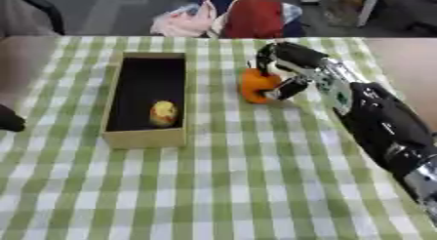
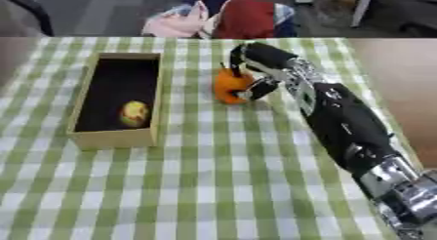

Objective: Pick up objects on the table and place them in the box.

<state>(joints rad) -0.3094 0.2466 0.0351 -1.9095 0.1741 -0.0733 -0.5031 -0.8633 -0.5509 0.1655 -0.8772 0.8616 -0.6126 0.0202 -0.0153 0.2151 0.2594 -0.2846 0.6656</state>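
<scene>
An orange fruit-like object (image 1: 255,85) rests on the green checked tablecloth, right of the box. My right hand (image 1: 284,63) reaches in from the right and curls round it, fingers over its top and far side, thumb at its right. The open box (image 1: 146,136) stands left of centre, tan outside and dark inside. A yellow and red fruit (image 1: 163,113) lies in its near half. A dark bit of my left hand (image 1: 9,120) shows at the left edge of the left eye view; its fingers are hidden.
The checked tablecloth (image 1: 239,185) spreads wide and bare toward me. Beyond the table's far edge lie red and pink bundles (image 1: 252,17). My right forearm (image 2: 341,122) crosses the right side of the table.
</scene>
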